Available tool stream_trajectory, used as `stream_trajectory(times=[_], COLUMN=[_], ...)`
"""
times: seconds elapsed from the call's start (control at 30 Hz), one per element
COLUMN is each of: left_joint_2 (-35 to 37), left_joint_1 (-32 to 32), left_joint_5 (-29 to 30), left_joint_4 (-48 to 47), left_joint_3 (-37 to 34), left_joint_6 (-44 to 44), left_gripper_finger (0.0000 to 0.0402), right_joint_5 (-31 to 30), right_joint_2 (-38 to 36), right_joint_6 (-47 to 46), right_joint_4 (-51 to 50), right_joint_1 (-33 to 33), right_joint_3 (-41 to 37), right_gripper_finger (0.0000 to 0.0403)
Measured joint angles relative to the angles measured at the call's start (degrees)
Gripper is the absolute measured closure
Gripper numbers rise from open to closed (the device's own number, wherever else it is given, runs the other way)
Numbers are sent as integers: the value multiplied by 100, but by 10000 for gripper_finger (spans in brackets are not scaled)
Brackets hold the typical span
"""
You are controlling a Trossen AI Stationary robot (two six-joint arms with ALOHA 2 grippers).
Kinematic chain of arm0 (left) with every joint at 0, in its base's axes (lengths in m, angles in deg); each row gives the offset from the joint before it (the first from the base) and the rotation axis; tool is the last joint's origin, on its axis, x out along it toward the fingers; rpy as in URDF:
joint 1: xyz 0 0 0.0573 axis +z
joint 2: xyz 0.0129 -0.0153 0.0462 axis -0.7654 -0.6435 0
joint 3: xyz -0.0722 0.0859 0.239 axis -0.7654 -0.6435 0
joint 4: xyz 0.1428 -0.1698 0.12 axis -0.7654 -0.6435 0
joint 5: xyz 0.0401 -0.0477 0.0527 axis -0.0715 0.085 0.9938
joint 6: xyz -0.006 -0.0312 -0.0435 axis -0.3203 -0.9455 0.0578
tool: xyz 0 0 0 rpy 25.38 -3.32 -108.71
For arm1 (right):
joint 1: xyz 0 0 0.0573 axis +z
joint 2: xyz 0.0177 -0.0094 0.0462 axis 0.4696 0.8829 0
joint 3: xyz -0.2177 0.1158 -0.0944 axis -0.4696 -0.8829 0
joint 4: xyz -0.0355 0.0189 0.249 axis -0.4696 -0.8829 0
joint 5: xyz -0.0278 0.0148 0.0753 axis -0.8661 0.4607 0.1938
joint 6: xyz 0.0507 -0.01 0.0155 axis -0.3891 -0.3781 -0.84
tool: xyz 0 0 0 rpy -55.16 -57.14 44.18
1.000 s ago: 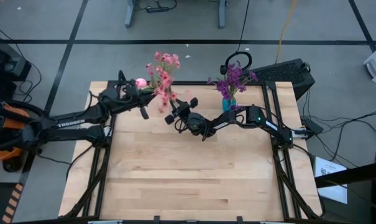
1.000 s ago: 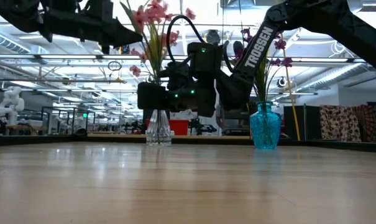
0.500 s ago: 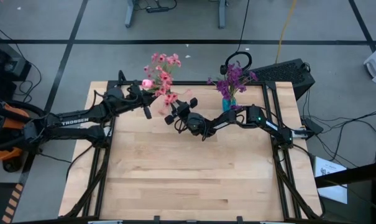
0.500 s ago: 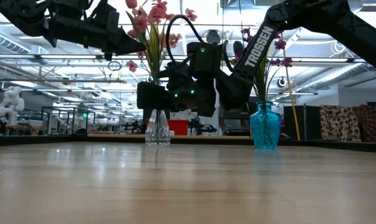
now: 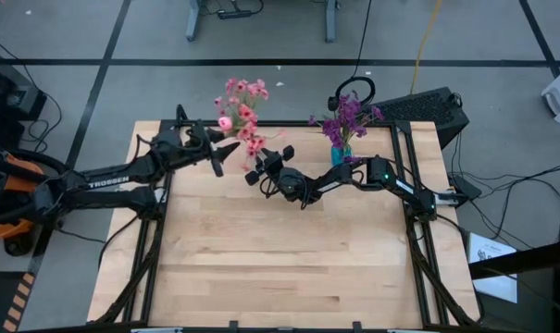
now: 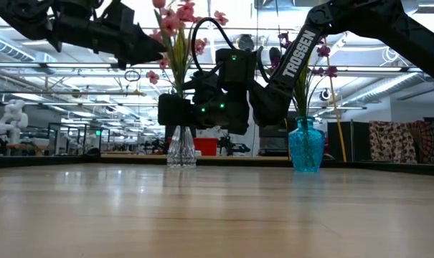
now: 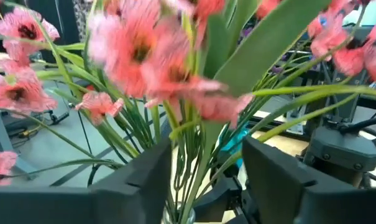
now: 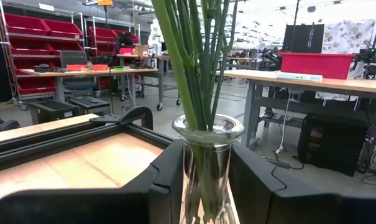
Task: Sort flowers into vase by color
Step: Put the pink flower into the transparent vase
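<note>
A clear glass vase [image 6: 182, 147] stands near the table's far edge, left of centre, and holds the pink flowers [image 5: 242, 116]. A pink tulip bud [image 5: 224, 123] sits among them. My right gripper [image 8: 205, 155] is shut on this vase. My left gripper [image 7: 206, 146] hovers level at the height of the blossoms, open, with the green stems [image 7: 191, 155] standing between its fingers; I see no touch. A blue vase [image 6: 306, 145] to the right stands on its base and holds the purple flowers [image 5: 346, 116]. My right gripper pinches the clear vase's body just under the rim [image 8: 207, 163] between its two fingers [image 8: 169, 171]. The fingers come in level, from the table's right. The vase stands upright with its base [image 6: 182, 163] on the table.
Black headphones [image 5: 354, 90] and a dark case [image 5: 428, 106] lie beyond the table's far right corner. A black frame rail [image 5: 289, 123] runs along the far edge. Bare wood [image 5: 289, 259] stretches over the middle and near part of the table.
My left gripper has moved toward the clear vase, carrying the tulip bud in among the pink blossoms, and its fingers have then spread apart. The bud now sits with the bunch. My right gripper and the vase have kept still.
</note>
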Motion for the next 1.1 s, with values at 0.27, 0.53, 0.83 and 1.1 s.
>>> stream_trajectory(times=[0.27,0.53,0.83,1.1], left_joint_2=[629,453,-302,-699], left_joint_1=[-27,-230,-363,-352], left_joint_5=[3,344,480,591], left_joint_4=[-134,187,852,1268], left_joint_3=[-2,0,-2,-2], left_joint_6=[-153,26,241,454], left_gripper_finger=[156,155,185,278], right_joint_5=[-4,-9,-18,-35], right_joint_2=[0,0,0,0], right_joint_6=[-2,-2,-22,-25], right_joint_4=[0,24,33,42], right_joint_1=[0,0,0,0], right_joint_3=[-2,-4,-6,-9], right_gripper_finger=[307,307,307,307])
